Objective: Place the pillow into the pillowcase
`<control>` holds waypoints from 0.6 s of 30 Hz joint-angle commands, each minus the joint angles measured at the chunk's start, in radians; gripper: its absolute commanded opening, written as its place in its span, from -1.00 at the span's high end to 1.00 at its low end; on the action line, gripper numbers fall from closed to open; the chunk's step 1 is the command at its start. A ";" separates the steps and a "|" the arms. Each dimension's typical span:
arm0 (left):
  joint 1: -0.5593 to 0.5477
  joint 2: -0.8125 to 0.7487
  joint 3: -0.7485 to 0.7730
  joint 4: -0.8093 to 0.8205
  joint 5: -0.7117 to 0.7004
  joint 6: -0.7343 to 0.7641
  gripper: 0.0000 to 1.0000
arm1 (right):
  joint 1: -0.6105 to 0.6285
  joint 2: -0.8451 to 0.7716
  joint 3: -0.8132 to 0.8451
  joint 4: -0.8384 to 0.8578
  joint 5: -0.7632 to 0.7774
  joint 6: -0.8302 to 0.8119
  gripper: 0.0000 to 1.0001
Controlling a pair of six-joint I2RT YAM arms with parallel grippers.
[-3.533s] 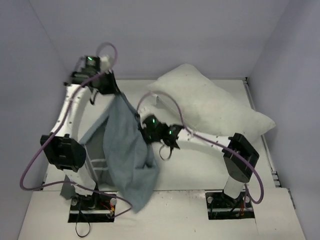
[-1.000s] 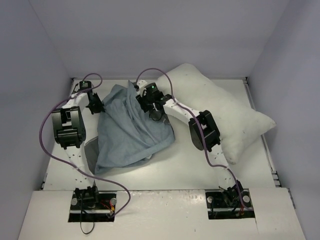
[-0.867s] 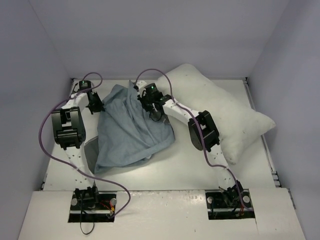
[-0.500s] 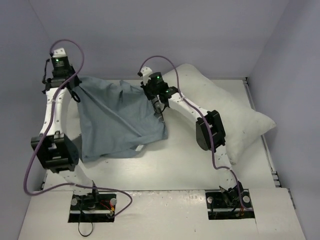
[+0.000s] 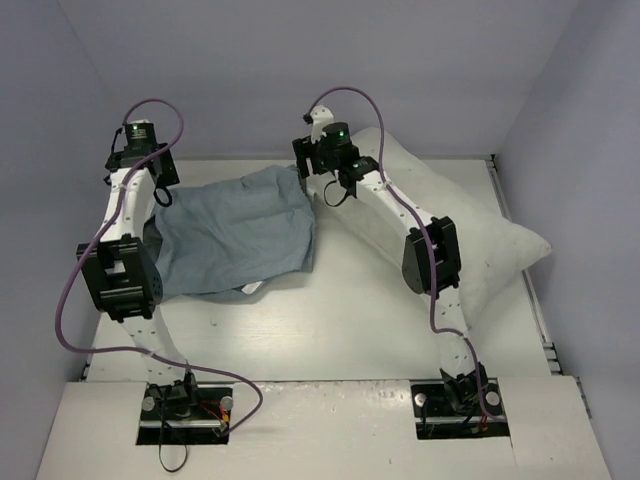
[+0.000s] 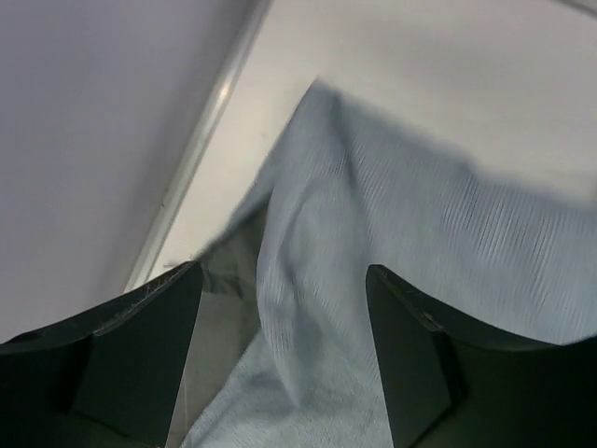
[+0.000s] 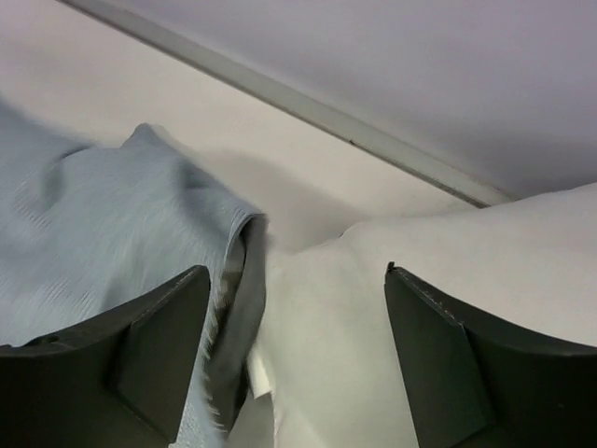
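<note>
White tabletop [image 5: 380, 300]: pillowcase [image 5: 235, 230] flat at left-centre, mouth edge just beside pillow [image 5: 480, 230] at right. Left tool [image 6: 280, 275], right tool [image 7: 297, 273] both wide, holding nothing. Risk: pinching both layers likely seals mouth, blocking pillow

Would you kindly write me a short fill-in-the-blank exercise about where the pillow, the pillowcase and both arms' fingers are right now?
1. Seen from above, the pillowcase lies spread on the table, to the ___ of the pillow.
2. The pillow lies wholly ___ the pillowcase.
3. The left arm's fingers and the right arm's fingers are both ___, gripping nothing.
Missing words: left; outside; open.
</note>
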 commanded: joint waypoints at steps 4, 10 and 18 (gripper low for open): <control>-0.111 -0.244 -0.028 -0.018 0.081 0.050 -0.35 | 0.016 -0.289 -0.230 0.057 -0.047 -0.036 -0.45; -0.306 -0.393 -0.356 -0.041 0.153 -0.031 -0.35 | 0.043 -0.533 -0.649 0.057 -0.130 0.078 -0.33; -0.350 -0.538 -0.650 -0.063 0.188 -0.105 -0.35 | 0.147 -0.619 -1.011 0.094 -0.151 0.283 -0.44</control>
